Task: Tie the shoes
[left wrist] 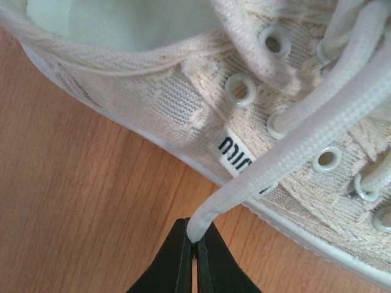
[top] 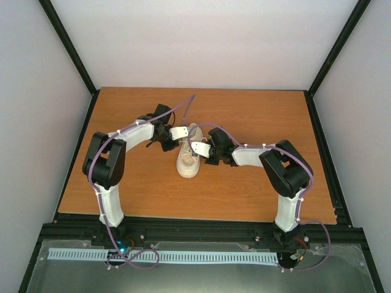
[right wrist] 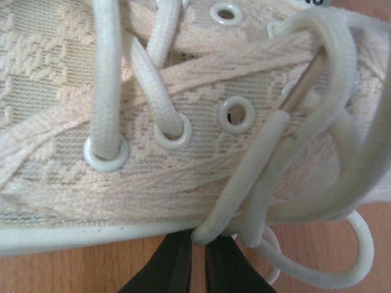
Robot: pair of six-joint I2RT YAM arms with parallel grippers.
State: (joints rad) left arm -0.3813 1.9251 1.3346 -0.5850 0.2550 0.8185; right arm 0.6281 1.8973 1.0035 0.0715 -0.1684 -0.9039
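my left claw (left wrist: 194, 247) is pinched tight on the end of one lace (left wrist: 293, 152) just beside the sneaker (top: 188, 160). my right claw (right wrist: 198, 250) is nipped on a bend of another lace (right wrist: 244, 183) at the sole. the sneaker lies mid-desk (top: 256, 183), between both arms.

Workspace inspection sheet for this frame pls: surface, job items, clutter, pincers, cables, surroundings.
Surface: orange-brown wooden table.
Job's things: one cream sneaker near centre, laces loose, no bow visible.
Clutter: nothing seen.
Pincers: left pincer shut on lace end; right pincer closed on lace bend beside the sole.
Cables: purple cables run along both arms.
Surroundings: black frame, pale walls, white slotted strip by the arm bases.
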